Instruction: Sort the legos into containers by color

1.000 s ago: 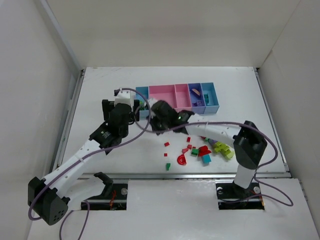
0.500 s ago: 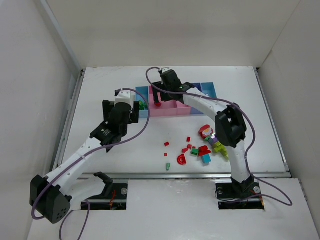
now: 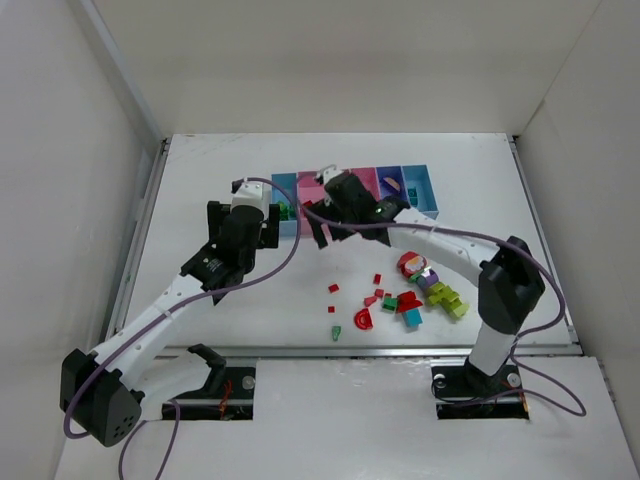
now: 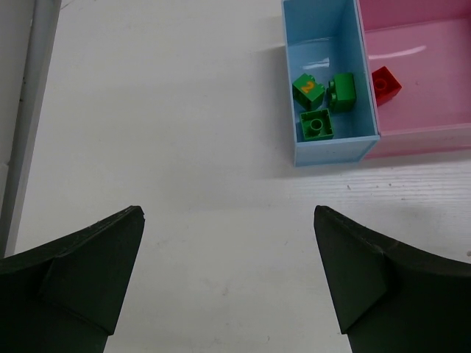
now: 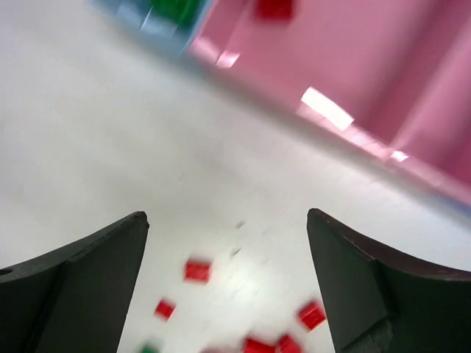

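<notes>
The containers (image 3: 405, 215) stand in a row at the back. In the left wrist view, three green legos (image 4: 316, 125) lie in the end light blue bin (image 4: 327, 153). One red brick (image 4: 385, 82) lies in the wide pink bin (image 4: 434, 51) beside it. Loose red legos (image 3: 377, 279) are scattered nearer, with a mixed pile (image 3: 412, 300) of red, lime, purple and teal pieces. My right gripper (image 3: 326, 226) hovers open and empty over the table just in front of the pink bin (image 5: 368, 66), red bits (image 5: 196, 271) below it. My left gripper (image 3: 242, 212) stands open and empty left of the bins.
A red arch piece (image 3: 363, 319) and a small green piece (image 3: 336, 332) lie near the table's front edge. White walls close in the table on the left, back and right. The right wrist view is blurred by motion.
The right gripper carried a red brick over the wide pink bin, opened, and has drawn back toward the near side without it. The left arm has not moved.
</notes>
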Controlling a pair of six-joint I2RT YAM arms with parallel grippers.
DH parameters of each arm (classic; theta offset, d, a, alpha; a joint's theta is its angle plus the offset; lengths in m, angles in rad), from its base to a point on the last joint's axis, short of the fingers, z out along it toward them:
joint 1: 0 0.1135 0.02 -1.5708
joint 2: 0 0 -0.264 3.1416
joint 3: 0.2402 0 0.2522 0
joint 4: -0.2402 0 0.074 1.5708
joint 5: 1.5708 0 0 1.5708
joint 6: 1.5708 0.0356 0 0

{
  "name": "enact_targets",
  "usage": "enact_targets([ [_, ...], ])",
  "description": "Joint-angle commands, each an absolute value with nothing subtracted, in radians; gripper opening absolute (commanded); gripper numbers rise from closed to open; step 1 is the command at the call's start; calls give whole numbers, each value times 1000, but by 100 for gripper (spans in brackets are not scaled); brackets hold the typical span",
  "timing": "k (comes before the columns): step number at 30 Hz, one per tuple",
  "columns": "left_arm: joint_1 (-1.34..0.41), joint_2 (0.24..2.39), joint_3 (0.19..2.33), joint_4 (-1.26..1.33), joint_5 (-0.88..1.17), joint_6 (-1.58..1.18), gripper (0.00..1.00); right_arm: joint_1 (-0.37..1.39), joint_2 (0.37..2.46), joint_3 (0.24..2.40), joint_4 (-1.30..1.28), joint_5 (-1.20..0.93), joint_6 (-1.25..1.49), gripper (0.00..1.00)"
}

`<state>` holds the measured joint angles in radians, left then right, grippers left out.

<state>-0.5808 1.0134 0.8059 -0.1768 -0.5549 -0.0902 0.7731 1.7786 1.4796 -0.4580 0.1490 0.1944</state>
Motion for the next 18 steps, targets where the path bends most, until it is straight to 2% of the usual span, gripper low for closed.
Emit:
enact_targets([
  [1, -578, 1006, 799, -166, -548, -104, 100, 847, 1793, 1370, -515, 69, 213, 93],
  [5, -578, 1015, 799, -166, -548, -104, 100, 900, 1816, 1263, -489, 46, 267, 86],
  [13, -578, 1015, 799, -166, -548, -104, 100, 910, 1868, 1213, -443, 57, 316, 74],
  [18, -578, 1015, 799, -166, -548, -104, 100, 910, 1890, 1213, -452, 57, 327, 48],
])
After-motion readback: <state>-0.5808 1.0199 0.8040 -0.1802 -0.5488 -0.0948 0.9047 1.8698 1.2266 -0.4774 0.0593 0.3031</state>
